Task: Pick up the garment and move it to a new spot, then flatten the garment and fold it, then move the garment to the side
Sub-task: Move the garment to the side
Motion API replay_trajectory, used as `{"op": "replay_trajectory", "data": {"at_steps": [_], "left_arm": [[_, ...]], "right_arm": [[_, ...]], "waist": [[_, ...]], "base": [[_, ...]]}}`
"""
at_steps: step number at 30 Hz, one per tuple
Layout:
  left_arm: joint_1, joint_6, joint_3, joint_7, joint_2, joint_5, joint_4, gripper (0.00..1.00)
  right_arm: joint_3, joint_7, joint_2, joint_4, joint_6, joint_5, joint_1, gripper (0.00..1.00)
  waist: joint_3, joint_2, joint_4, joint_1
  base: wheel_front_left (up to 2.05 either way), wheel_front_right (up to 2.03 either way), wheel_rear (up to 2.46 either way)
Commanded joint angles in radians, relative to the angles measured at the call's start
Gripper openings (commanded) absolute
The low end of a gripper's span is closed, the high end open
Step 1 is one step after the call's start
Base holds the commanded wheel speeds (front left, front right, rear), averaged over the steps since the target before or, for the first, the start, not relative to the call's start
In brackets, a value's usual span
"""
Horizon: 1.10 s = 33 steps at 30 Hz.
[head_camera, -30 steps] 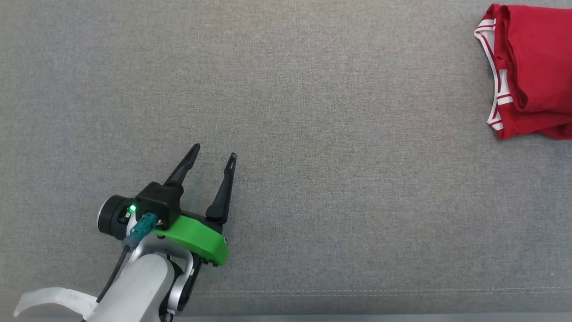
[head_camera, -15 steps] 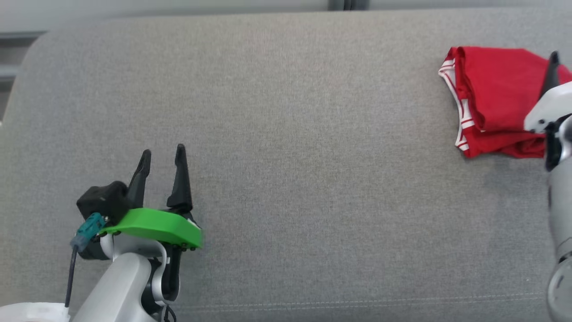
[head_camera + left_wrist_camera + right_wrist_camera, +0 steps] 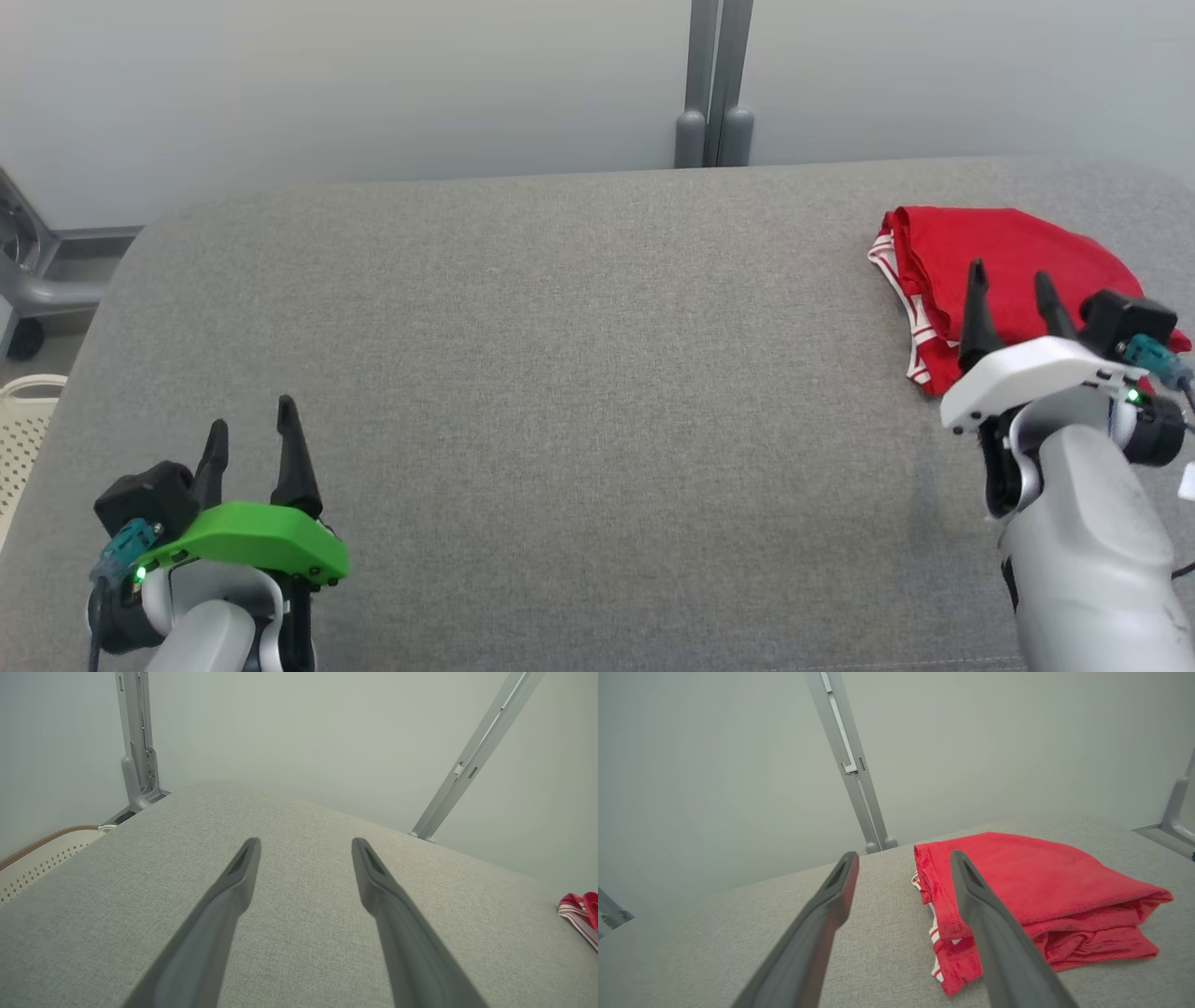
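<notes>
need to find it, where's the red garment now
In the head view the folded red garment lies at the far right of the grey cushion, just beyond the open right gripper.

A broad grey fabric-covered desk with rounded corners (image 3: pixel 579 392) stands against a plain pale wall (image 3: pixel 373 84). Behind its far edge, about midway along, I see a pair of grey metal uprights with rounded feet (image 3: pixel 714 93) rising out of the head view. Off the desk's left end, a grey tubular frame (image 3: pixel 42 289) rests on a small black caster (image 3: pixel 25 338). Just below it sits the corner of a white perforated basket (image 3: pixel 23 429), brown-rimmed in the left wrist view.
</notes>
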Motion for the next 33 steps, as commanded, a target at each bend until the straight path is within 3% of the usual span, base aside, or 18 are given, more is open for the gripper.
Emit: {"op": "replay_trajectory", "data": {"at_steps": [1, 6, 11, 18, 24, 33], "left_arm": [[0.023, 0.008, 0.008, -0.004, 0.016, 0.007, 0.0, 1.0], [0.078, 0.017, 0.027, -0.008, 0.049, 0.025, -0.021, 1.0], [0.138, 0.02, 0.024, -0.011, 0.073, 0.058, -0.05, 1.0], [0.227, -0.009, 0.018, -0.011, 0.093, 0.11, -0.094, 1.0], [0.284, -0.021, 0.053, -0.011, 0.068, 0.147, -0.149, 1.0], [0.337, -0.051, 0.112, -0.012, 0.033, 0.203, -0.173, 1.0]], "right_arm": [[0.041, -0.003, 0.001, -0.027, -0.001, 0.05, 0.049, 1.0], [0.217, -0.003, -0.001, -0.148, -0.001, 0.222, 0.19, 1.0], [0.284, 0.008, 0.001, -0.266, -0.001, 0.268, 0.309, 1.0], [0.283, 0.054, 0.001, -0.439, -0.001, 0.228, 0.459, 1.0], [0.291, 0.093, 0.001, -0.539, -0.001, 0.183, 0.546, 1.0], [0.282, 0.076, 0.001, -0.557, -0.001, 0.146, 0.632, 1.0]], "waist": [[-0.046, 0.0, 0.004, 0.0], [-0.064, 0.0, 0.009, 0.0], [-0.075, 0.0, 0.02, 0.0], [-0.079, 0.0, 0.03, 0.0], [-0.079, 0.0, 0.034, 0.0], [-0.075, 0.0, 0.038, 0.0]], "base": [[0.0, 0.0, 0.0], [0.0, 0.0, 0.0], [0.0, 0.0, 0.0], [0.0, 0.0, 0.0], [0.0, 0.0, 0.0], [0.0, 0.0, 0.0]]}}
